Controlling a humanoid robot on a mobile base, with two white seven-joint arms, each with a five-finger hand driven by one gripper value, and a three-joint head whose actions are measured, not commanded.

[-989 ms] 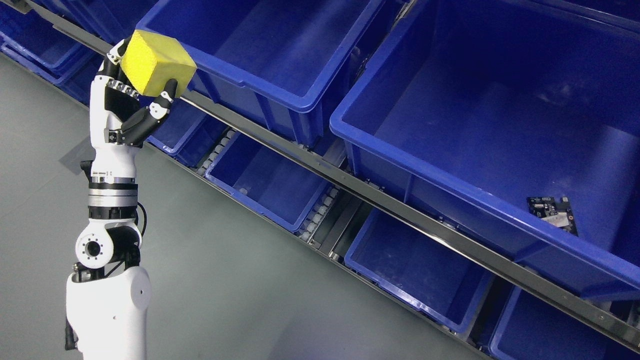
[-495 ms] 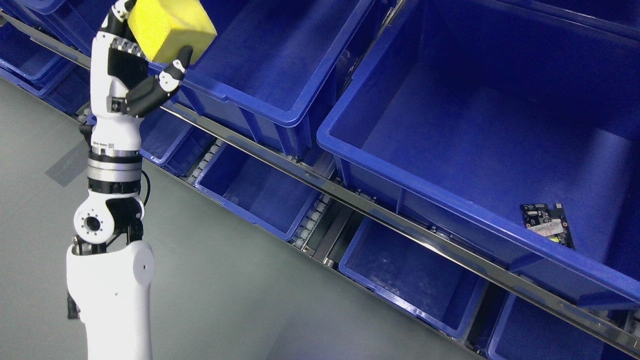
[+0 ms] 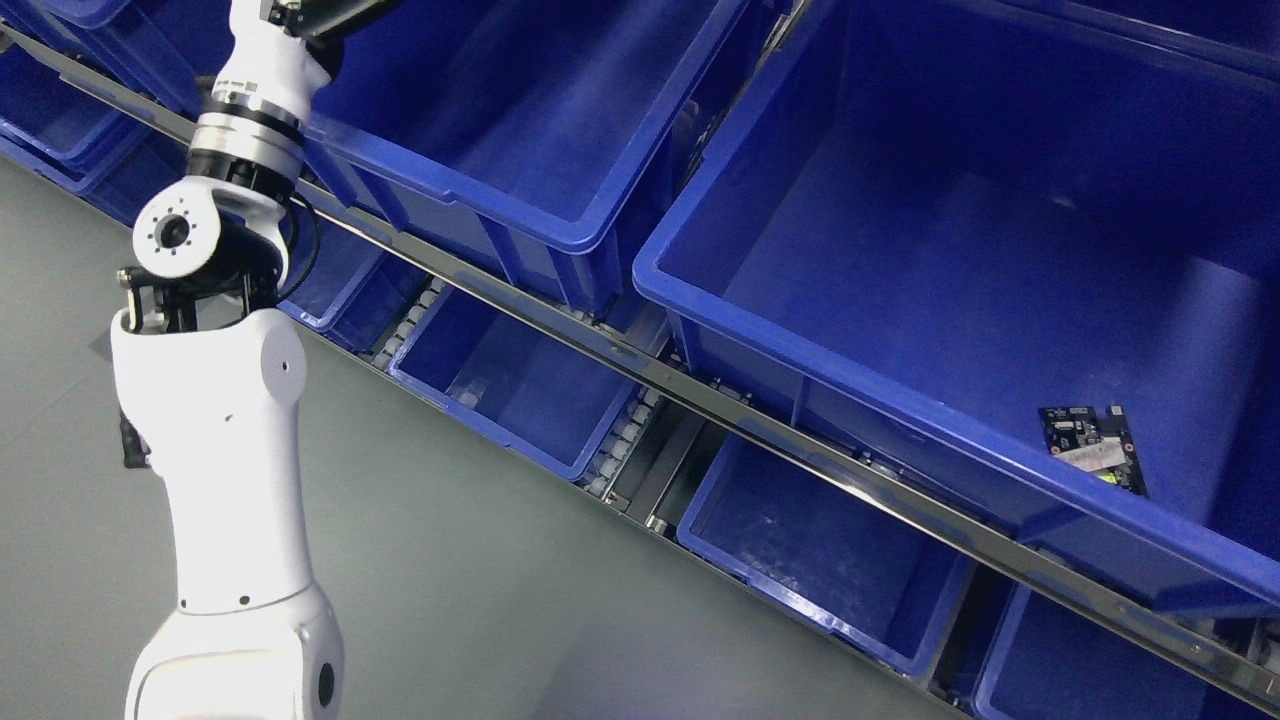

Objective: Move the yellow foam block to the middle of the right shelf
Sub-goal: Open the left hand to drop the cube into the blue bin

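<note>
My left arm (image 3: 215,400) rises from the lower left along the front of the shelf. Its wrist (image 3: 245,130) reaches the top edge of the head view, and only the base of the hand (image 3: 320,10) shows there, in front of a blue bin (image 3: 520,225) on the upper shelf row. The rest of the hand is cut off by the picture's top edge. The yellow foam block is not in view. The right arm is out of view.
A large blue bin (image 3: 850,385) to the right holds a small circuit board (image 3: 1092,447). A metal shelf rail (image 3: 700,400) runs diagonally under both bins. More blue bins (image 3: 480,425) sit on the lower row. Grey floor (image 3: 450,600) lies at the lower left.
My left arm has gone up with the yellow block; the hand and block have left the picture at the top edge. The camera shifted slightly at first.
</note>
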